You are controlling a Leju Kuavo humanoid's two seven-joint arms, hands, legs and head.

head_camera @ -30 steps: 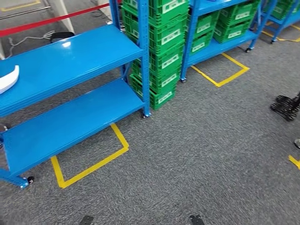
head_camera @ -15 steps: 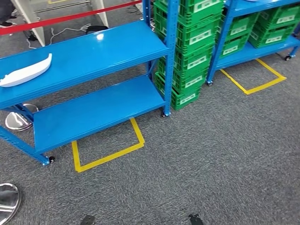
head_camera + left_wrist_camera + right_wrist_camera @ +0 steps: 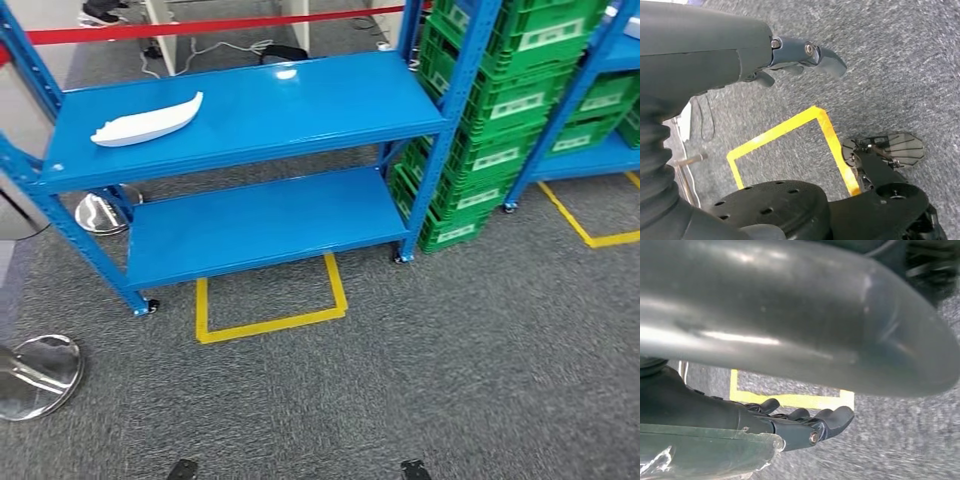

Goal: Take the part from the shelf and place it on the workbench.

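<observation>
Smooth blue shelf (image 3: 302, 100) bears curved glossy white part (image 3: 147, 120).

Green crates (image 3: 483, 150) stand stacked on the grey carpet just beside the rack's right post. A yellow taped square (image 3: 268, 310) marks the floor, a red barrier tape (image 3: 211, 25) stretches behind, and two shiny stanchion bases (image 3: 38, 375) sit at the left.

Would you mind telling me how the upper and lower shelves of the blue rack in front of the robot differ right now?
The upper shelf carries the white part near its left end; the lower shelf carries nothing that shows. The upper shelf catches a bright glare spot near its back edge; the lower shelf lies in its shadow and looks evenly matte. Both are flat blue boards in the same blue frame.
</observation>
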